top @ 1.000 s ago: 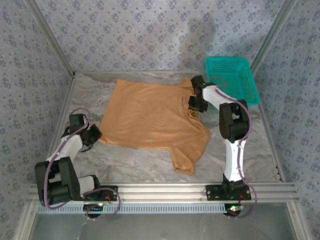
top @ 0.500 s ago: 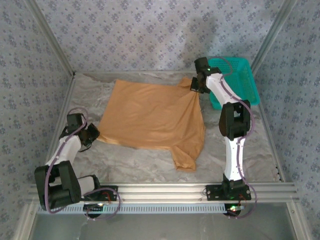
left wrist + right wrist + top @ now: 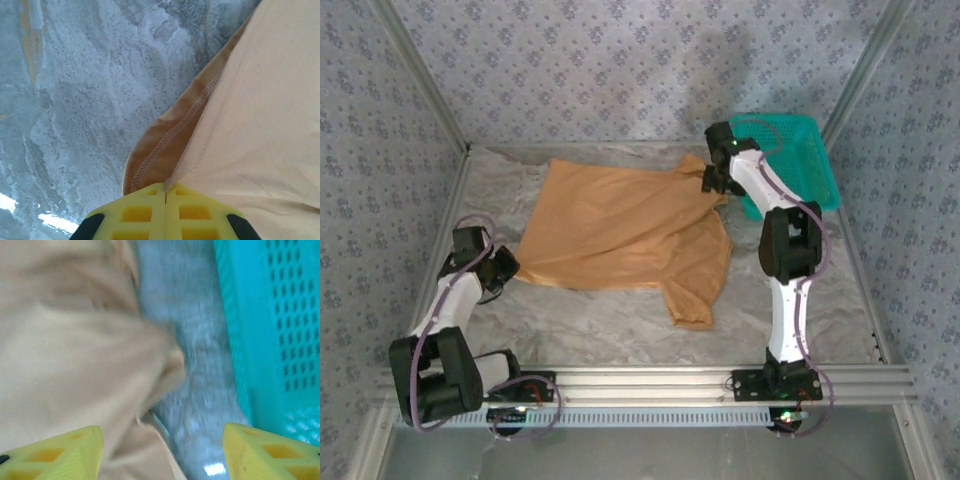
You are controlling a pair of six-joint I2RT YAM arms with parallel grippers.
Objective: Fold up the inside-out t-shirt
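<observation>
The left gripper (image 3: 165,192) was closed, its yellow fingers (image 3: 135,212) pressed flat together on a stitched edge of the inside-out t-shirt (image 3: 620,230), with the cloth pinched in the seam between them. Just ahead of the fingertips the hem (image 3: 172,132) curled over and showed its stitching. The pale orange body of the shirt spread away on the right of the wrist view, and the bare marbled table (image 3: 75,100) lay on the left.

The right gripper (image 3: 161,432) stood open, its two fingers (image 3: 55,452) wide apart and clamping nothing. A rumpled fold of the shirt lay under and ahead of its left finger. A strip of table ran ahead between the fingers, and the teal basket (image 3: 270,315) rose just past the right finger.

From above, this gripper sat at the shirt's far right corner, beside the basket. The shirt lay spread between the two grippers, one sleeve pointing toward the arm bases, and the left gripper was at its near left corner.
</observation>
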